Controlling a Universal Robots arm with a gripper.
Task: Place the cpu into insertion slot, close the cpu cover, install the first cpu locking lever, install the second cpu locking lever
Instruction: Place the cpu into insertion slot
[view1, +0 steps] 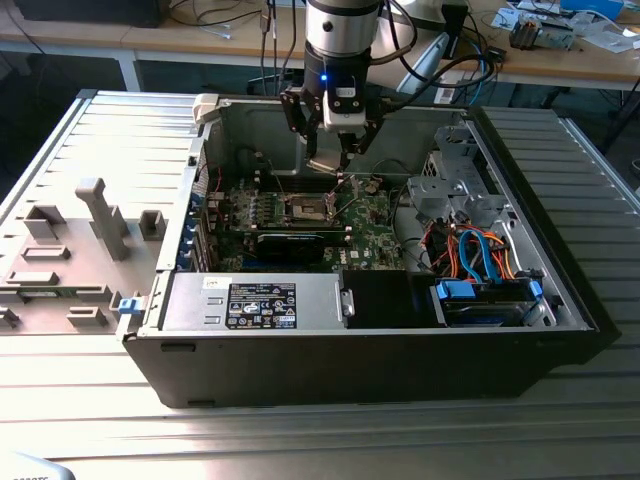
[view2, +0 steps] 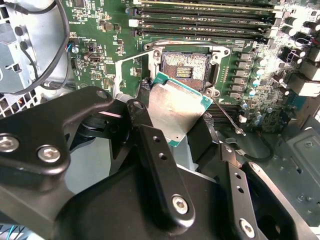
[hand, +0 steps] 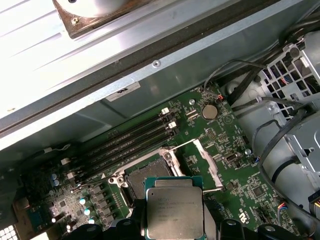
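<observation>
My gripper (view2: 175, 120) is shut on the cpu (view2: 176, 106), a flat silver-topped square with a green edge, held tilted between the black fingers (view2: 150, 145). The cpu (hand: 174, 212) hangs just above and beside the insertion slot (hand: 144, 179), apart from it. The slot's brownish contact field (view2: 186, 65) lies bare inside its metal rim. The cpu cover (view2: 126, 75), a thin silver frame, stands swung open at the slot's side. A thin wire lever (view2: 227, 117) sticks out, unlatched. In the exterior view the gripper (view1: 335, 155) hovers over the green motherboard (view1: 375, 235) inside the open case.
Long memory slots (view2: 200, 22) run beside the socket. A metal drive cage (view1: 455, 185) with orange and blue cables (view1: 480, 255) sits at the exterior view's right. The power supply (view1: 255, 300) lines the case front. The case wall (hand: 150, 75) rises close behind the board.
</observation>
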